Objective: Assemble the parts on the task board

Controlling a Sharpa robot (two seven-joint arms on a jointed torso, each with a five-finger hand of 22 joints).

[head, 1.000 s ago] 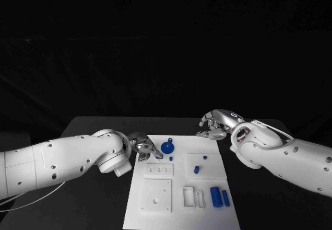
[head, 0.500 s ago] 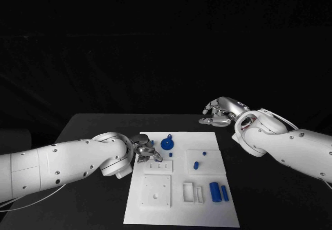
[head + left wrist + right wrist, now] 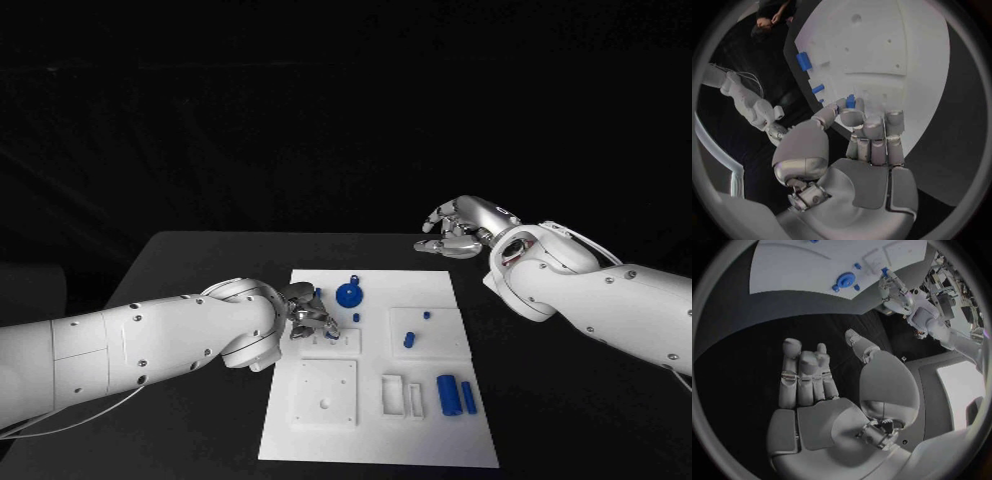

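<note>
The white task board (image 3: pixel 433 440) lies in the middle of the black table. My left hand (image 3: pixel 309 318) is over the board's left part and pinches a small blue peg (image 3: pixel 850 101) between thumb and finger, just above a small white block with holes (image 3: pixel 340 349). A round blue knob (image 3: pixel 349 294) and a short blue peg (image 3: pixel 355 318) lie beside that hand. Further right are another blue peg (image 3: pixel 408 342) and two blue cylinders (image 3: pixel 449 393). My right hand (image 3: pixel 462 230) hangs above the table's far right, off the board, fingers loosely bent and holding nothing.
A larger white block with several holes (image 3: pixel 326 392) and a slotted white block (image 3: pixel 402 396) stand on the board's near half. A raised white square (image 3: pixel 433 335) carries the right-hand pegs. Black table shows on both sides of the board.
My left hand has come down and inward with the peg, from beside the knob to the holed block. My right hand has drawn up and back, further from the board.
</note>
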